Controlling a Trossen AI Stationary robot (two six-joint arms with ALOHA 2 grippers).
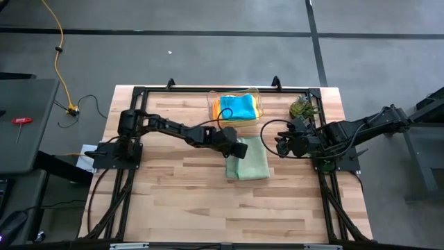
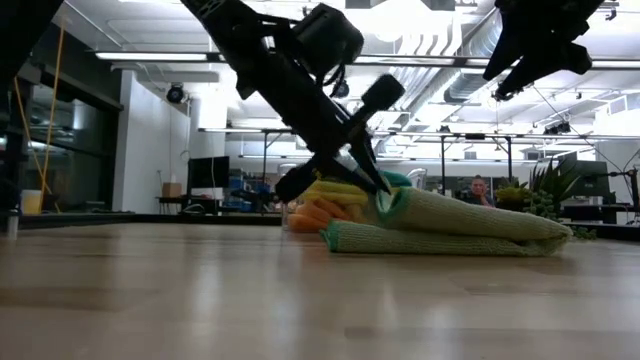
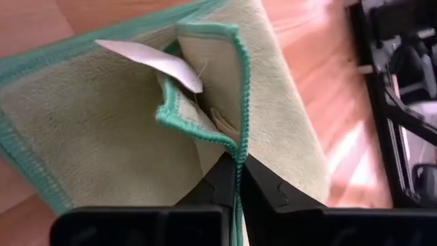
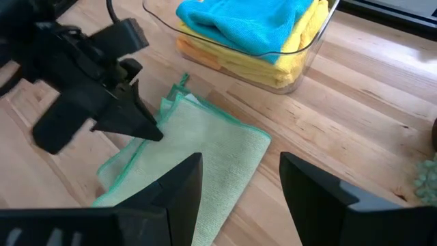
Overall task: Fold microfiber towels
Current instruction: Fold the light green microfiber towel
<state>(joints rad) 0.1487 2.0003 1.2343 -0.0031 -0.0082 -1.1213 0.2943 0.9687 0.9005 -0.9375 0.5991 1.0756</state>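
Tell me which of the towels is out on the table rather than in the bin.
The light green towel, lying partly folded on the wood, with the left end effector shut on its edge. The teal-blue towel and the yellow and orange ones sit stacked in the clear bin.

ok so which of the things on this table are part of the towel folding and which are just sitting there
Part of the job:
light green towel, pinched at its edge by the shut left gripper
teal-blue towel, yellow towels and orange towel
right gripper, open, hovering nearby

Just sitting there:
clear bin holding those towels
potted plant
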